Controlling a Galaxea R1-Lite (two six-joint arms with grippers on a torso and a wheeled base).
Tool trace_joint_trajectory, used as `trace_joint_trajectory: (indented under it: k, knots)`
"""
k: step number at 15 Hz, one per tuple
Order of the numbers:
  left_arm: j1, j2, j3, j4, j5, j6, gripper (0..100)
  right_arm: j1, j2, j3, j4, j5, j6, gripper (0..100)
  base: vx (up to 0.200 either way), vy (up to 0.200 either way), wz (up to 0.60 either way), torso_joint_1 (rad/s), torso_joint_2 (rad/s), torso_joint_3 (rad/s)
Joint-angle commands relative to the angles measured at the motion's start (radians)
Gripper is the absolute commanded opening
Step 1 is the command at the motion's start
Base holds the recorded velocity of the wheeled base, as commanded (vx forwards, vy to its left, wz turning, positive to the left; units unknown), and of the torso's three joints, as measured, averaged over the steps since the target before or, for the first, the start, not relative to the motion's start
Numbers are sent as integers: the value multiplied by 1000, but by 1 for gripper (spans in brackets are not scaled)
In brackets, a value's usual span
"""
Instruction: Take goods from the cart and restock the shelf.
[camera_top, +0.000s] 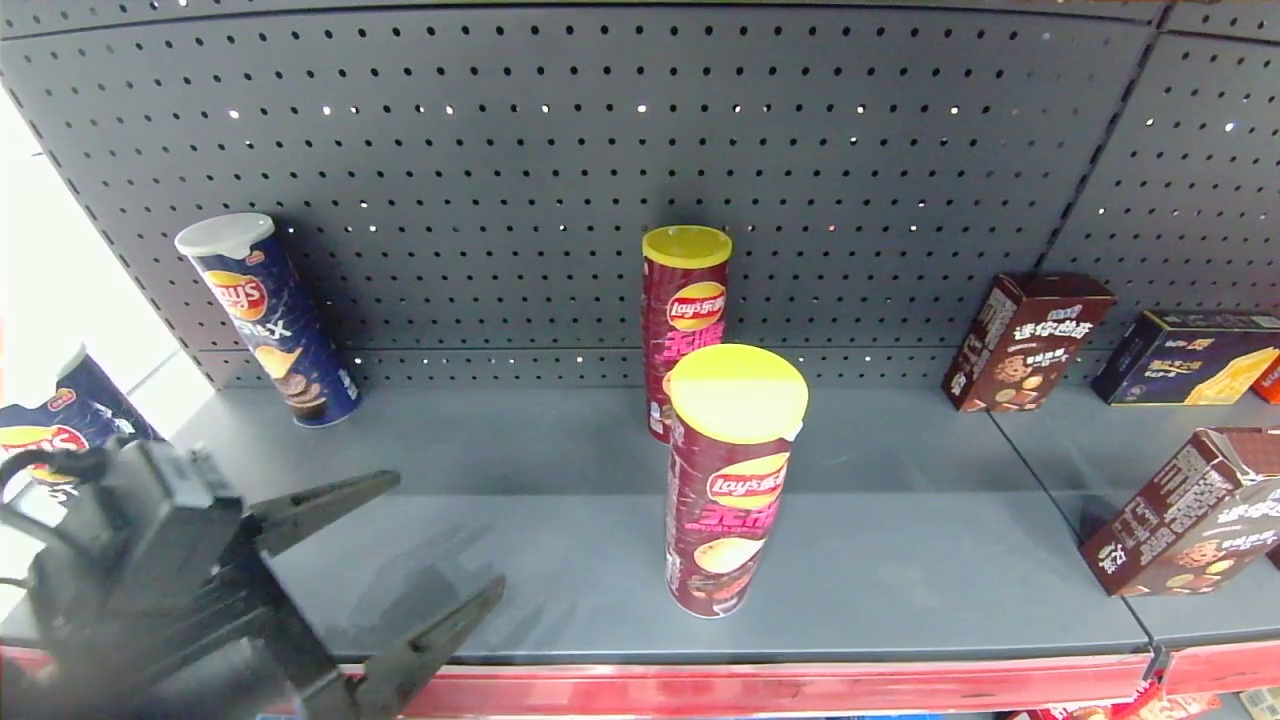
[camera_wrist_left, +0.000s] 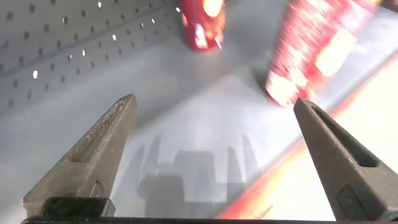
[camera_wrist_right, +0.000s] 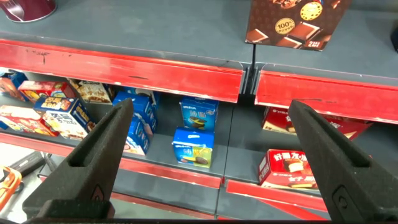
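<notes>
**Chip cans: light, slick and tippy, so grab the middle**

The front red chip can (camera_top: 735, 480) stands upright near the front edge of the shelf (camera_top: 900, 560). A second red can (camera_top: 685, 320) is just behind it by the pegboard, and a blue can (camera_top: 270, 320) is well off to the left at the back. I'd guess these are light cardboard tubes. They're stiff enough, but glossy and tall, so they'll slip or topple easily. Take hold mid-body across the round wall, not on the plastic lid, and squeeze gently.

Your left gripper (camera_top: 447, 532) hovers over the shelf's front left with its fingers spread wide, holding nothing. The right gripper (camera_wrist_right: 211, 107) is also wide apart and empty, facing lower shelves of boxed snacks (camera_wrist_right: 196, 146). Brown boxes (camera_top: 1030, 340) sit at the shelf's right.
</notes>
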Motion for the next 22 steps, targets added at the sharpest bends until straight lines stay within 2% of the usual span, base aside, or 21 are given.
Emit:
trace_joint_trajectory:
  k: [1, 3, 5, 6, 7, 8, 9, 12, 13, 14, 15, 16, 20, 21, 22]
  knots:
    - [-38, -262, 162, 22, -3, -10, 100, 0, 2, 0, 0, 0, -1, 100, 0, 0, 0, 0, 0, 0]
    - [-92, -388, 182, 171, -3, -10, 100, 1, 2, 0, 0, 0, -1, 100, 0, 0, 0, 0, 0, 0]
    - [-84, -569, 197, 347, -2, -12, 100, 0, 2, 0, 0, 0, -1, 100, 0, 0, 0, 0, 0, 0]
    - [-41, -685, 217, 439, -2, -9, 100, 0, 2, 0, 0, 0, -1, 100, 0, 0, 0, 0, 0, 0]
    - [45, -790, 219, 528, -3, -4, 100, 1, 2, 0, 0, 0, -1, 100, 0, 0, 0, 0, 0, 0]
    - [79, -856, 219, 585, -3, -4, 100, 0, 2, 0, 0, 0, -2, 100, 0, 0, 0, 0, 0, 0]
    - [103, -891, 219, 634, -2, -10, 100, 1, 2, 0, 0, 0, -1, 100, 0, 0, 0, 0, 0, 0]
    - [292, -972, 219, 790, -5, -7, 100, 0, 2, 0, 0, 0, -1, 100, 0, 0, 0, 0, 0, 0]
    - [323, -1000, 219, 799, -5, -12, 100, 0, 2, 0, 0, 0, -1, 100, 0, 0, 0, 0, 0, 0]
    - [386, -1038, 219, 796, -3, -13, 100, 0, 2, 0, 0, 0, -2, 100, 0, 0, 0, 0, 0, 0]
    - [465, -1067, 219, 796, -2, -38, 100, 0, 2, 0, 0, 0, -1, 100, 0, 0, 0, 0, 0, 0]
    - [473, -1067, 219, 798, -2, -53, 100, 1, 2, 0, 0, 0, -1, 100, 0, 0, 0, 0, 0, 0]
    - [504, -1070, 217, 801, -5, -55, 100, 1, 2, 0, 0, 0, -1, 100, 0, 0, 0, 0, 0, 0]
    - [562, -1150, 219, 798, -3, -79, 100, 0, 2, 0, 0, 0, -1, 100, 0, 0, 0, 0, 0, 0]
    - [563, -1173, 219, 810, 3, -122, 100, 0, 2, 0, 0, 0, -1, 100, 0, 0, 0, 0, 0, 0]
